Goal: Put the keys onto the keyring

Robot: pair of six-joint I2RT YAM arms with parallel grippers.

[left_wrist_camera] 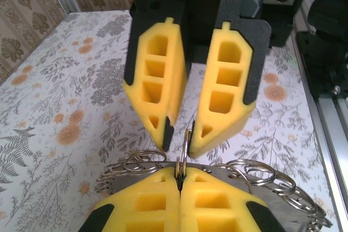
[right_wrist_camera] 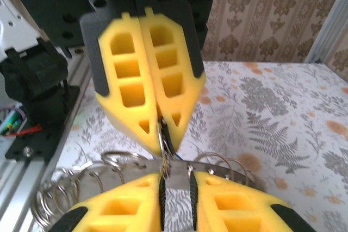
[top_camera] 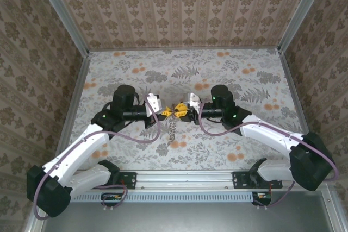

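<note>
Grippers met tip to tip above the middle of the bench (top_camera: 244, 80), each arm reaching inward from its own side. On the left, the left gripper (right_wrist_camera: 160, 129) was clenched, its yellow fingers pressed flat together and pinching the top of a thin ring (right_wrist_camera: 161, 140); that ring stood upright on its edge, and its plane ran along the line joining the two grippers. Just under the tips lay the keyring (right_wrist_camera: 176, 184), a flat grey band whose long axis ran crosswise to that line; a row of small rings (left_wrist_camera: 255, 175) was looped along it on both sides. In the overhead view a bundle of metal (top_camera: 171, 130) trailed from the meeting point toward the near edge; whether any of it was the keys we could not tell at that size. On the right, the right gripper (left_wrist_camera: 184, 142) stood directly opposite with its jaws a little apart and gripping nothing; the thin ring's lower edge sat at the inner face of one of its fingers, with the band showing through the gap. We judged the left arm to be carrying the load; the coming move turned on the right gripper, which lay dead ahead of the ring along the ring's own plane.
</note>
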